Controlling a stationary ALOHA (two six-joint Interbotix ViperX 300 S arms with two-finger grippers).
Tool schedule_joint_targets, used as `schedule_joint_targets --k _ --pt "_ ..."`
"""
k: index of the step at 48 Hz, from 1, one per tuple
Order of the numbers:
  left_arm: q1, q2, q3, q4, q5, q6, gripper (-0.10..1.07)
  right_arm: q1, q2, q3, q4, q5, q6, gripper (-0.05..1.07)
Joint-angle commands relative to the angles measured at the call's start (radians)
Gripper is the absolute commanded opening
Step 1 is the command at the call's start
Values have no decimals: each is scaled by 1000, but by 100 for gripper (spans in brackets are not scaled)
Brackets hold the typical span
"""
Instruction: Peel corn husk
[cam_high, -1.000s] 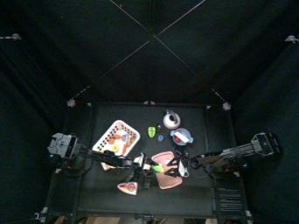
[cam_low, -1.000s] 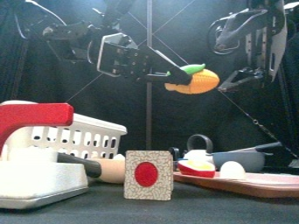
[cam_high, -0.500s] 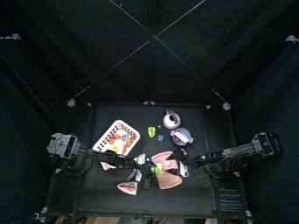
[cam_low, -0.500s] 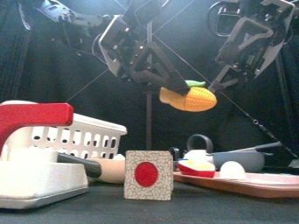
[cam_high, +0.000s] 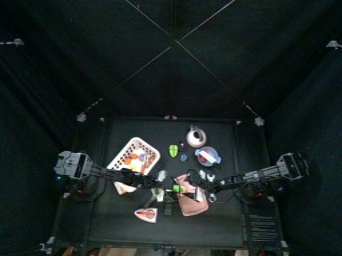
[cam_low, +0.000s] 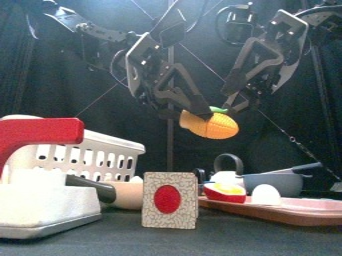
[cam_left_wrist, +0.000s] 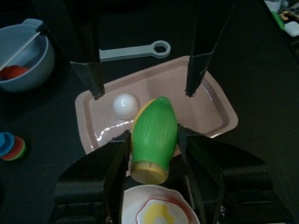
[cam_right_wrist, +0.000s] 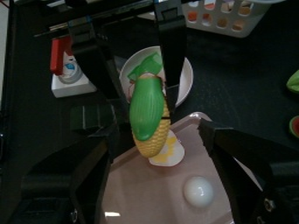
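The corn husk (cam_low: 211, 123) is held in the air above the table's middle, a green leafy wrap over a yellow cob. In the left wrist view the husk (cam_left_wrist: 155, 131) lies between my left gripper's (cam_left_wrist: 155, 156) jaws, which are shut on its stalk end. My left gripper (cam_low: 178, 98) comes in from the left. My right gripper (cam_low: 241, 98) hangs just right of the corn. In the right wrist view its jaws (cam_right_wrist: 152, 138) stand wide open on either side of the corn (cam_right_wrist: 149, 114), not closed on it. In the top view the corn (cam_high: 160, 178) is small between the two arms.
A pink tray (cam_left_wrist: 216, 105) with a white egg (cam_left_wrist: 125, 105) lies below the corn. A white basket (cam_low: 80, 160) stands at the left, a card with a red circle (cam_low: 170, 198) in front, a blue bowl (cam_left_wrist: 24, 57) and a lime-green piece (cam_high: 178, 151) further back.
Both arms have come lower and the corn has come down a little, still well up in the air. The right gripper has come in, wide open, beside the corn's free end.
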Motion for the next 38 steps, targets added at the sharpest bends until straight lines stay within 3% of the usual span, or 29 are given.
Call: schedule_joint_targets --k 1,28,38 --pt "3 -17 -21 2 -11 -2 61 3 3 -26 0 0 2 101" --pt "2 -9 -25 3 -31 2 61 -5 54 -48 31 -9 2 100" --pt "2 -5 -25 14 -29 2 61 -11 63 -51 43 -9 0 92"
